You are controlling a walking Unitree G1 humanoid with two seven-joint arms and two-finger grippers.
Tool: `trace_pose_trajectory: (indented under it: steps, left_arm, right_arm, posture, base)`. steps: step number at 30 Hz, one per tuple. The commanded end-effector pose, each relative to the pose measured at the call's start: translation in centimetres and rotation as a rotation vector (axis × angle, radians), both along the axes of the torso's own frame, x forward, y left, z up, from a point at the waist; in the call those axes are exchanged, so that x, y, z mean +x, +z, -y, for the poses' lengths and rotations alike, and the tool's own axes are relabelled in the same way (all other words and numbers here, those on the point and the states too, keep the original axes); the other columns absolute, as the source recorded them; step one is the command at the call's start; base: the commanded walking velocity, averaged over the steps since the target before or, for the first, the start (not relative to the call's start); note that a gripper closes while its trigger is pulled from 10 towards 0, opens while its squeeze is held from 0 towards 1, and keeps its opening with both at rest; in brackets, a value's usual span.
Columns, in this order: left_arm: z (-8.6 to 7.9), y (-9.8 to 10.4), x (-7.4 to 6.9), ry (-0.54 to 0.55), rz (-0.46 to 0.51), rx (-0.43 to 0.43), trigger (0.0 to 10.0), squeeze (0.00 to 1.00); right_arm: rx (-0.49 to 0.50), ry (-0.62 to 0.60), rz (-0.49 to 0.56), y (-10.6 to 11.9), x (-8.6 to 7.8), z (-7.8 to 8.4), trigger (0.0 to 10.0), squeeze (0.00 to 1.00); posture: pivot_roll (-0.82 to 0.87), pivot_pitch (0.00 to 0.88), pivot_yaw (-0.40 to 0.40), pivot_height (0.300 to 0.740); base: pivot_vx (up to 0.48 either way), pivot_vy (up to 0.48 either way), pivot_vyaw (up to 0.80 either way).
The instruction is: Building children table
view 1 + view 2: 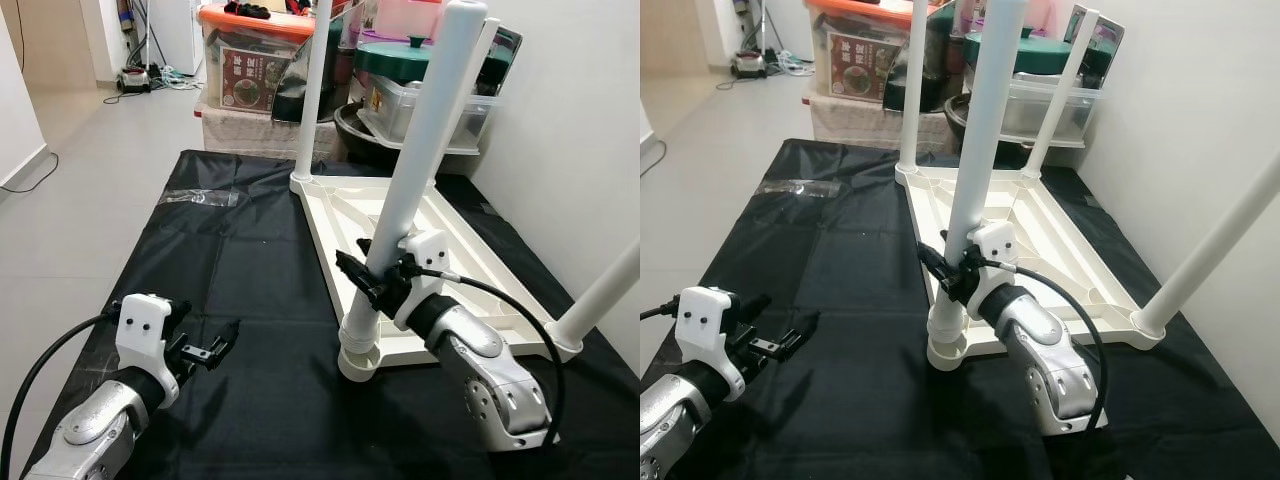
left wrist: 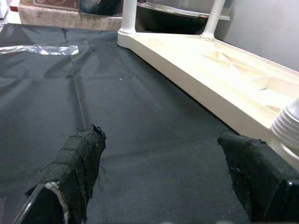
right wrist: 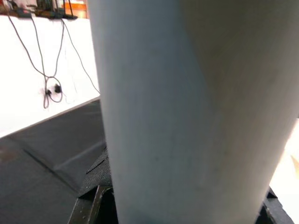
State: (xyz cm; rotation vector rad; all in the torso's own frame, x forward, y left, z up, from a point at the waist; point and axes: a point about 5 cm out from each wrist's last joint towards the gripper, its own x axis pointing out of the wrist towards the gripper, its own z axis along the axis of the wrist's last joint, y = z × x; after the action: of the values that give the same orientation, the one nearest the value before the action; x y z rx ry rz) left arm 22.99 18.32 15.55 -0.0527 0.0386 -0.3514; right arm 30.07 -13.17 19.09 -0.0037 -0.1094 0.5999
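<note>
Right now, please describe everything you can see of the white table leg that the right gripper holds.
The near table leg is a long, smooth white tube, plastic by its look. It is held tilted just over the near corner socket of the upturned cream tabletop, with ridged rings at its foot. The right gripper is closed around its lower part. Its top runs out of view.

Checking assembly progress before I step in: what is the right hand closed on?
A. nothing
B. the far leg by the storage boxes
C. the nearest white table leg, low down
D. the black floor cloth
C: the right hand is shut on the nearest white table leg just above its socket in the upturned tabletop.
</note>
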Motion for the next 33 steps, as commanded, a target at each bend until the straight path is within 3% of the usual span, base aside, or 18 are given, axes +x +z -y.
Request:
trace_pose_trajectory:
  steps: [1, 6, 11, 33]
  left_arm:
    - [0.3, -0.4, -0.1, -0.008, -0.021, 0.007, 10.0, 0.00]
    - [0.4, -0.5, 0.0, -0.011, -0.024, 0.006, 10.0, 0.00]
    - [0.2, -0.5, 0.1, -0.007, -0.025, 0.008, 10.0, 0.00]
    - [-0.3, -0.6, 0.0, 0.027, -0.029, 0.009, 10.0, 0.00]
  right_arm:
    - [-0.023, -0.033, -0.011, -0.3, 0.1, 1.0, 0.0, 0.00]
    - [-0.030, -0.028, -0.008, -0.3, -0.2, 1.1, 0.0, 0.00]
    - [-0.055, 0.032, -0.002, -0.8, -1.6, 0.3, 0.0, 0.00]
    - [-0.081, 0.116, 0.012, -2.3, -2.3, -1.9, 0.0, 0.00]
  posture:
    - [0.09, 0.000, -0.144, 0.740]
    - [0.09, 0.000, -0.144, 0.740]
    - [0.08, 0.000, -0.135, 0.740]
    - [0.11, 0.000, -0.154, 0.740]
  base:
    - [0.000, 0.000, 0.00]
    - [0.000, 0.000, 0.00]
    - [0.000, 0.000, 0.00]
    - [0.000, 0.000, 0.00]
